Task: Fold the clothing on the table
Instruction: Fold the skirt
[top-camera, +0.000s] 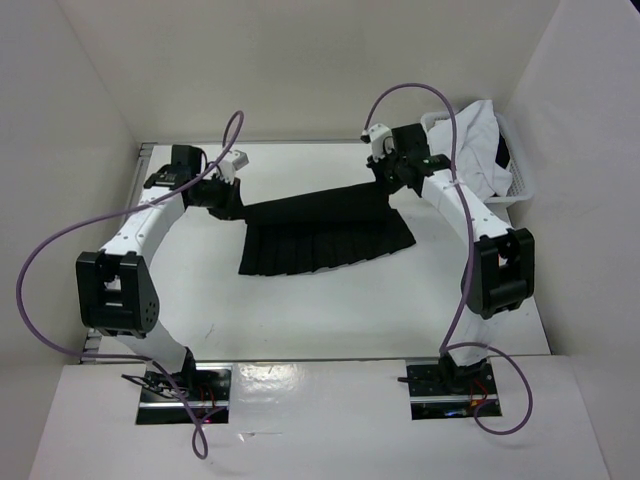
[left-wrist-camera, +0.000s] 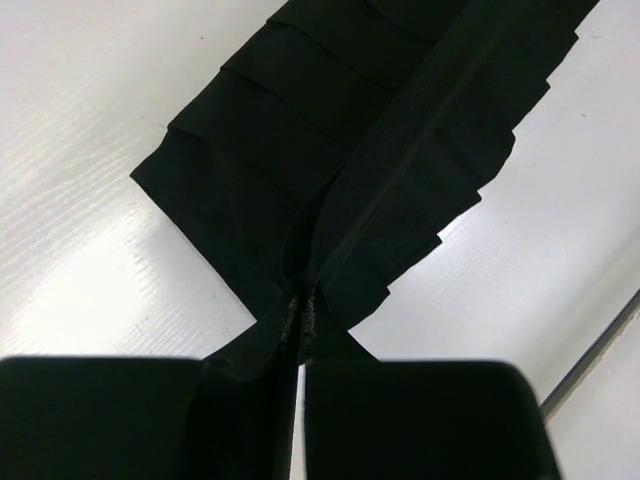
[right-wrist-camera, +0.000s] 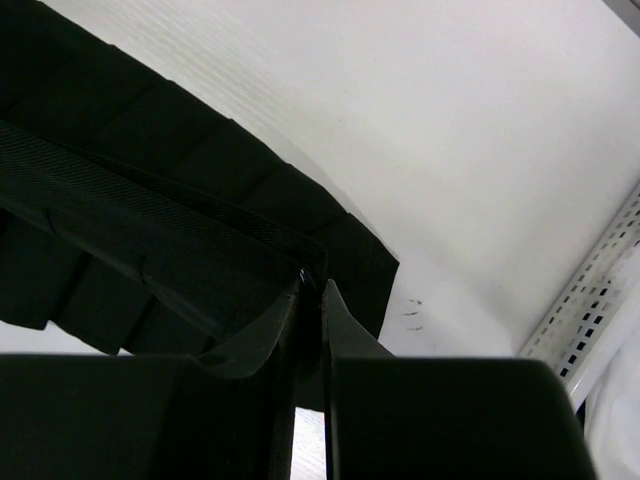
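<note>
The clothing, a black pleated skirt (top-camera: 322, 240), lies spread across the middle of the white table (top-camera: 330, 315). Its upper edge is raised and stretched between my two grippers, folding over the pleats below. My left gripper (top-camera: 232, 200) is shut on the skirt's left corner. In the left wrist view the left gripper (left-wrist-camera: 302, 305) pinches the fabric (left-wrist-camera: 300, 130), which runs away from the jaws. My right gripper (top-camera: 386, 182) is shut on the right end. In the right wrist view the right gripper (right-wrist-camera: 312, 282) clamps the waistband (right-wrist-camera: 150, 230).
A white plastic basket (top-camera: 520, 185) stands at the back right corner with a white garment (top-camera: 475, 135) heaped in it, close behind my right arm. White walls enclose the table on three sides. A grey rail (left-wrist-camera: 590, 360) runs along the table edge.
</note>
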